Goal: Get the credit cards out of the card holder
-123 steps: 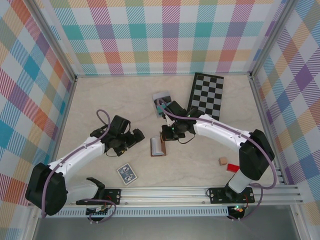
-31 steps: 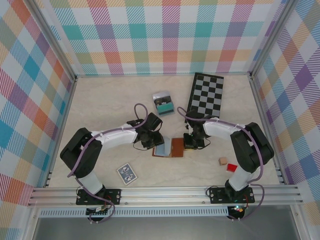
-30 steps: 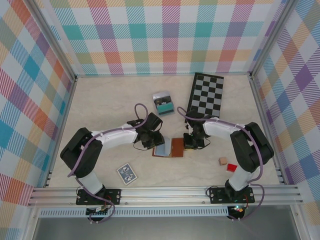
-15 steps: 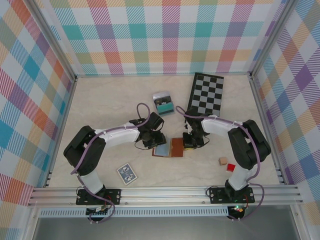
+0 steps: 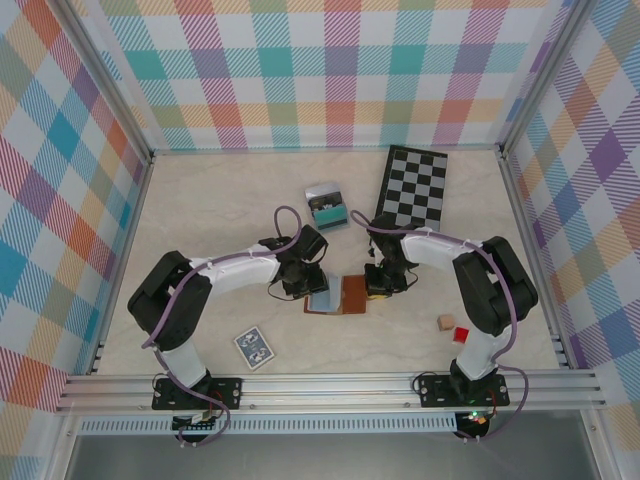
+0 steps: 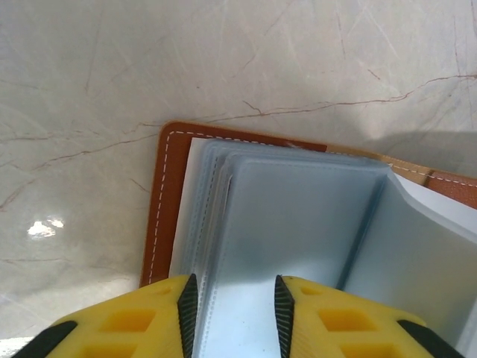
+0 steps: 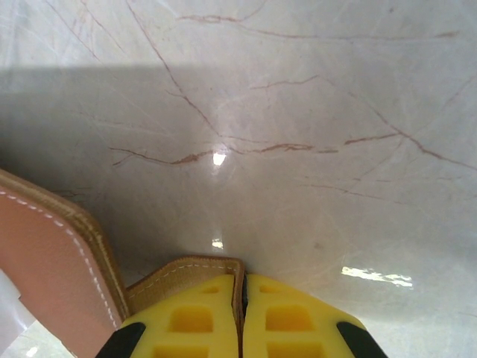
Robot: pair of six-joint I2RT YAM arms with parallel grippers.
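Marble table (image 5: 200, 220), open card holder (image 5: 352, 295), blue-grey pockets (image 6: 298, 224)

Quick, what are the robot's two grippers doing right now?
Left gripper: open, fingers apart at the blue-grey plastic pockets.
Right gripper: shut on the snap tab of the brown leather folding card holder.

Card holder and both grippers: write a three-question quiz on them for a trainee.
1. True or false: the card holder lies folded shut.
2. The right gripper is shut on: A the holder's snap tab, B the checkerboard, C the red block.
3. What lies between the left gripper's fingers in the left wrist view?
Key: 1 false, it lies open. 2 A. 3 the blue-grey pockets.
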